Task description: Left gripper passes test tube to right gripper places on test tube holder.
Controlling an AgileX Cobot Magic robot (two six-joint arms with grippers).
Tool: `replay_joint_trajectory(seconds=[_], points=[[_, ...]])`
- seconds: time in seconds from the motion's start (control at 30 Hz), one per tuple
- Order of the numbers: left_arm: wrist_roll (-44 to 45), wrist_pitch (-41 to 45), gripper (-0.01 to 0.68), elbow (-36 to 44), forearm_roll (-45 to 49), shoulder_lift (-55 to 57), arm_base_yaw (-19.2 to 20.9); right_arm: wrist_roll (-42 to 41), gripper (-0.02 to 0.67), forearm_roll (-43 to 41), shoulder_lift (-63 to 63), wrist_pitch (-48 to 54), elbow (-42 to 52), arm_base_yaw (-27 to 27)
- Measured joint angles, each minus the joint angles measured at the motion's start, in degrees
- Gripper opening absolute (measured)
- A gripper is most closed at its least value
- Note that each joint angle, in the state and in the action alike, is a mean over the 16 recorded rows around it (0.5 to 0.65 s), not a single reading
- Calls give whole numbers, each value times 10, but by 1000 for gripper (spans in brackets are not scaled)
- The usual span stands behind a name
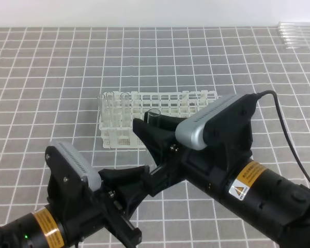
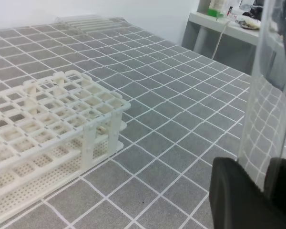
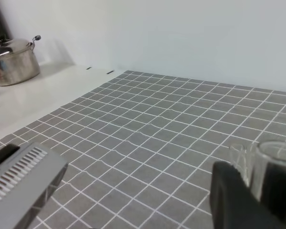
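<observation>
While hovering upright just in front of the test tube holder (image 1: 144, 111), pretty hard to spot, being clear glass: test tube (image 1: 154, 114), open rim poking up above the black fingers (image 1: 144, 132). Well off the grey tiled table (image 1: 41, 77), not yet in the holder.

Pinched low down by the left gripper (image 1: 144, 178), closed on it, going by the left wrist view with the glass rising straight out of the pad (image 2: 238, 191). Bracketed higher up by the right gripper (image 1: 152, 126), one finger either side just under the rim. Can't tell from these views whether properly clamped or just sitting close.

So, handover step, roughly halfway through the job by my guess. Tips for doing it well:

Get a firm squeeze from the right before loosening the left at all. Keep both wrists quiet during the swap, no twisting. Thin glass plus two grips fighting = snap. Then open the left fully and back off down and away, not sideways across the tube. After that, lift over the holder, pick a free square hole, line up vertical, lower slowly.
</observation>
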Motion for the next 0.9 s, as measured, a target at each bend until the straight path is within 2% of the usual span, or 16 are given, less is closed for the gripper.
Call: replay_joint_trajectory(seconds=[0.1,0.2,0.4,0.53,0.63,0.73,0.9], points=[[0,0,75,0,0,0,0,4,96,0,0,2,0,0],[-1,0,130,0,0,0,0,7,96,-1,0,5,0,0],[-13,0,300,0,-4,0,0,7,95,-1,0,11,0,0],[-27,2,371,0,6,-7,0,6,95,-1,-3,16,0,0],[-40,6,365,0,25,-23,0,2,95,-1,-9,23,0,0],[-61,20,318,0,51,-50,0,-3,95,0,-17,32,0,0],[-113,84,174,0,123,-128,0,-12,95,0,-31,52,0,-1]])
